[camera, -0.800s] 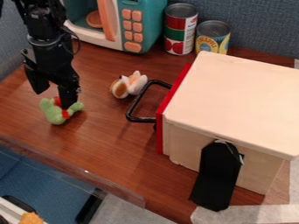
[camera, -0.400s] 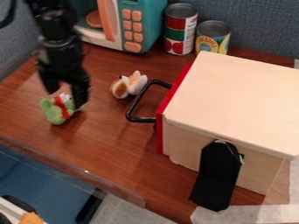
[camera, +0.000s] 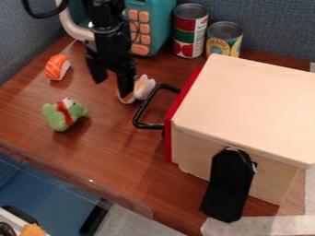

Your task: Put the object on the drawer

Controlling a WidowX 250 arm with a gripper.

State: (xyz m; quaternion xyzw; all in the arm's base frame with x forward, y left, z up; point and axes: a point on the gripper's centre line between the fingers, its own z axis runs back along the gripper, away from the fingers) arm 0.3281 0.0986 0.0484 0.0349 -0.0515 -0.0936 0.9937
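The tool (camera: 113, 86) hangs with its fingers spread. The plush toy (camera: 145, 87), likely the object meant, lies on the tabletop (camera: 117, 147) between it and the drawer handle (camera: 148, 126), so grasping probably needs a shift handle-ward.

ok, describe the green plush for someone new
Start at the pale box with the red front. In the picture, left of its black handle sits a small green plush. Its red ribbon sets it apart from the orange sushi toy.

You have an office-like room here: blue fabric partitions (camera: 271, 23) behind your wooden tabletop (camera: 123, 143), plus a toy microwave (camera: 160, 27) and food cans (camera: 189, 28).
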